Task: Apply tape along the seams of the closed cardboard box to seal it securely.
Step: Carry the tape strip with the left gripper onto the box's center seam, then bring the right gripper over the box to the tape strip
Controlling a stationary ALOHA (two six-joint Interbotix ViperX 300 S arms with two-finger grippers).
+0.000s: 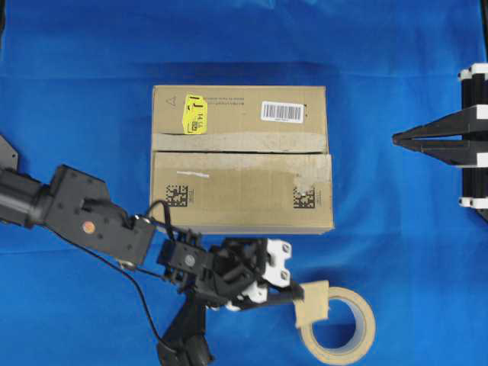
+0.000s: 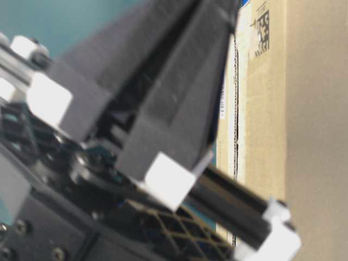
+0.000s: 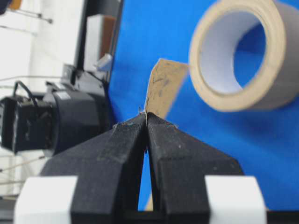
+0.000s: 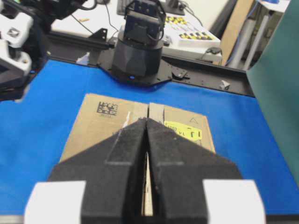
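1. Our left end effector (image 1: 296, 296) is pinched tight on the tape (image 1: 312, 303), holding it by one edge so the rest hangs free for sticking.
2. The tape sits at 5 o'clock from the cardboard box (image 1: 241, 158), above the roll (image 1: 338, 325).
3. Our right end effector (image 1: 396, 139) is closed and empty at 3 o'clock, clear of the seams (image 1: 240, 151).

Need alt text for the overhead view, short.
The left end effector holds a small tan piece of tape over a cream tape roll, in front of a closed cardboard box on a blue cloth. The box's seam runs beside an old pale strip. The right end effector, shut, waits at the right.
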